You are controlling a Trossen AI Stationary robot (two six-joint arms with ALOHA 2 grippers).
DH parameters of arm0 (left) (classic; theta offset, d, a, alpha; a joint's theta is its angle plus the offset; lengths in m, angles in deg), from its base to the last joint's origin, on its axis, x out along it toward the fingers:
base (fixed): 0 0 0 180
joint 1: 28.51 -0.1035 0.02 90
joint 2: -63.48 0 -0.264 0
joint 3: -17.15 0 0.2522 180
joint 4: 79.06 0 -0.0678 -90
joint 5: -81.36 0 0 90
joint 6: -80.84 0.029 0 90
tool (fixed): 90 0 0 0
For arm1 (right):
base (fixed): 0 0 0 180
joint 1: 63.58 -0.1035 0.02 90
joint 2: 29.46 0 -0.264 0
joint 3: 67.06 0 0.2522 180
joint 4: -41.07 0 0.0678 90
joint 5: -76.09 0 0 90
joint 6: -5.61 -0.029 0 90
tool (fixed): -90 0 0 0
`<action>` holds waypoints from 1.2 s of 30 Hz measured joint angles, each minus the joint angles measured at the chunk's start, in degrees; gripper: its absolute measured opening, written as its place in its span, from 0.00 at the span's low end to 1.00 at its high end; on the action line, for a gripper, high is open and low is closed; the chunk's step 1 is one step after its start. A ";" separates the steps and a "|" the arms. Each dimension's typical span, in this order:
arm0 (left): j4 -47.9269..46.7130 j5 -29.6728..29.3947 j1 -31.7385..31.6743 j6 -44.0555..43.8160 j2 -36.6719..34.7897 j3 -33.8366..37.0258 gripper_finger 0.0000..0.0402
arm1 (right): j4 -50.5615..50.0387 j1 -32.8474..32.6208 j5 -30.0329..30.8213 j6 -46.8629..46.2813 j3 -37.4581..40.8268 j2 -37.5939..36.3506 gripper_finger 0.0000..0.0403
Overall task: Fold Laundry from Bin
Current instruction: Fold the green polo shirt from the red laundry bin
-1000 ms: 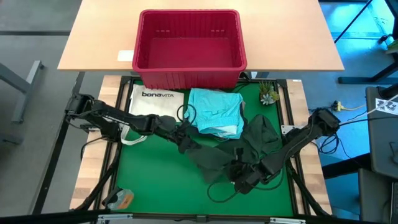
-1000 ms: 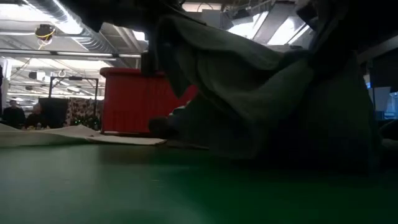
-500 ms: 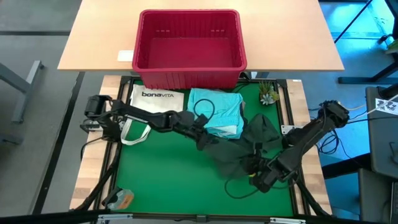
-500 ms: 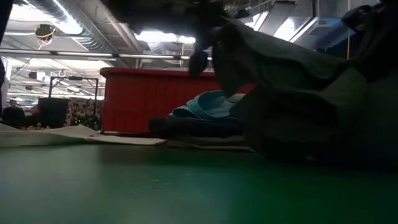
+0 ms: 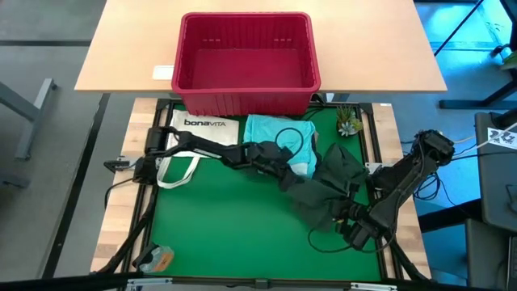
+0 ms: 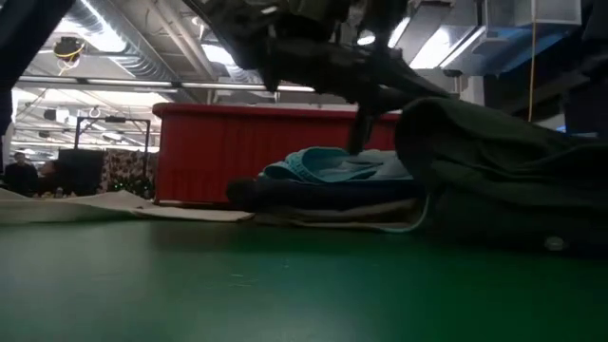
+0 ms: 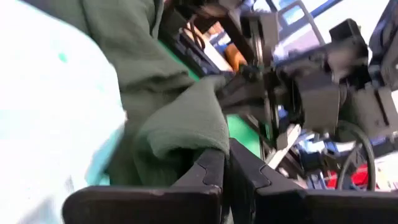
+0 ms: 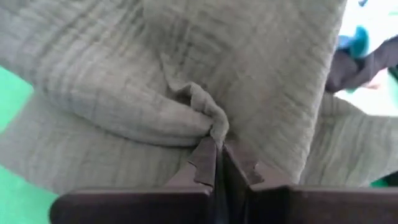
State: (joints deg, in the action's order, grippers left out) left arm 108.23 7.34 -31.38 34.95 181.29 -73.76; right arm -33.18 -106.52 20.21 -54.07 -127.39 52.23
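The dark green garment [image 5: 327, 190] lies bunched on the right part of the green mat [image 5: 218, 226], low and spread in the low view [image 6: 503, 180]. My left gripper [image 5: 292, 179] is shut on its left side. My right gripper [image 5: 347, 221] is shut on its near edge. A light turquoise garment [image 5: 279, 144] rests on a darker cloth [image 6: 285, 195] just behind. The red bin [image 5: 245, 63] stands on the wooden table beyond the mat, and no cloth shows in it. My left gripper [image 7: 225, 152] pinches a thick fold of the green cloth [image 7: 196, 134] between its two fingers, coming nearly level from the table's left. The cloth bulges out past the fingertips, several layers deep. My right gripper [image 8: 219, 146] pinches a small pucker of the crinkled green cloth [image 8: 210, 124] between its fingertips, slanting down from the table's right. The rest of the garment spreads slack beyond the fingers.
A white "bonaVITA" tote bag [image 5: 198, 133] lies flat at the mat's far left. A small green plant [image 5: 349, 123] stands at the far right corner. An orange-and-grey object [image 5: 156, 259] sits at the near left. Bare mat lies in the middle and near left.
Both grippers have gone toward the table's right edge, staying shut, and dragged the dark green garment with them. The garment, held up high a second ago, has sunk and now lies low on the right of the mat, uncovering the turquoise garment in the low view.
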 joint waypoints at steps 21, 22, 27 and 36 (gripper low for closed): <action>0.41 -8.31 0.52 16.76 3.59 -3.71 0.08 | -1.11 0.20 -5.90 2.13 1.08 -0.03 0.05; 0.39 -8.33 0.67 17.16 3.59 -3.71 0.09 | -1.10 0.20 -6.51 2.60 1.08 -0.03 0.07; -1.59 -9.33 1.12 19.14 3.52 -3.71 0.20 | -1.15 0.20 -8.75 2.93 1.08 -0.01 0.24; -1.31 -9.39 1.12 27.67 3.52 -3.71 0.35 | -7.55 0.20 -12.31 2.99 -1.59 0.01 0.49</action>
State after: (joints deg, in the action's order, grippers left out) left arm 106.92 -2.05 -30.25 62.62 184.81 -77.47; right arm -40.72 -106.32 7.90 -51.08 -128.98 52.25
